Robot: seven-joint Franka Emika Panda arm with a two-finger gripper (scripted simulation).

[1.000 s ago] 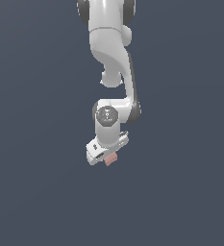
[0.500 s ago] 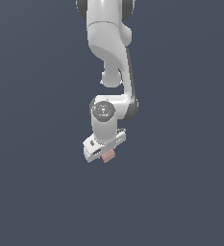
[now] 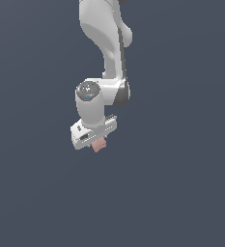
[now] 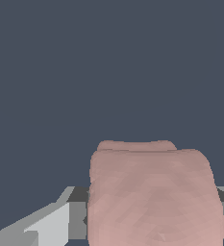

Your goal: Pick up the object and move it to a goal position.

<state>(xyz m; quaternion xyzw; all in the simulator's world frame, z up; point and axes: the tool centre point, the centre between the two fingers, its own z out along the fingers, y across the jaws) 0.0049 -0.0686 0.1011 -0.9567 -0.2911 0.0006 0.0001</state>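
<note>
The pale salmon-pink cube (image 3: 99,145) sticks out just below my white gripper (image 3: 98,143) in the exterior view, held off the dark surface. The gripper is shut on the cube. In the wrist view the cube (image 4: 152,197) fills the near part of the picture, with a grey finger (image 4: 56,223) showing beside it. The white arm (image 3: 106,43) comes down from above and hides most of the fingers in the exterior view.
A plain dark blue-grey ground (image 3: 181,193) surrounds the arm on all sides. No other objects show in either view.
The arm has moved towards the exterior view's left and slightly up, carrying the cube with it. The grip on the cube is unchanged.
</note>
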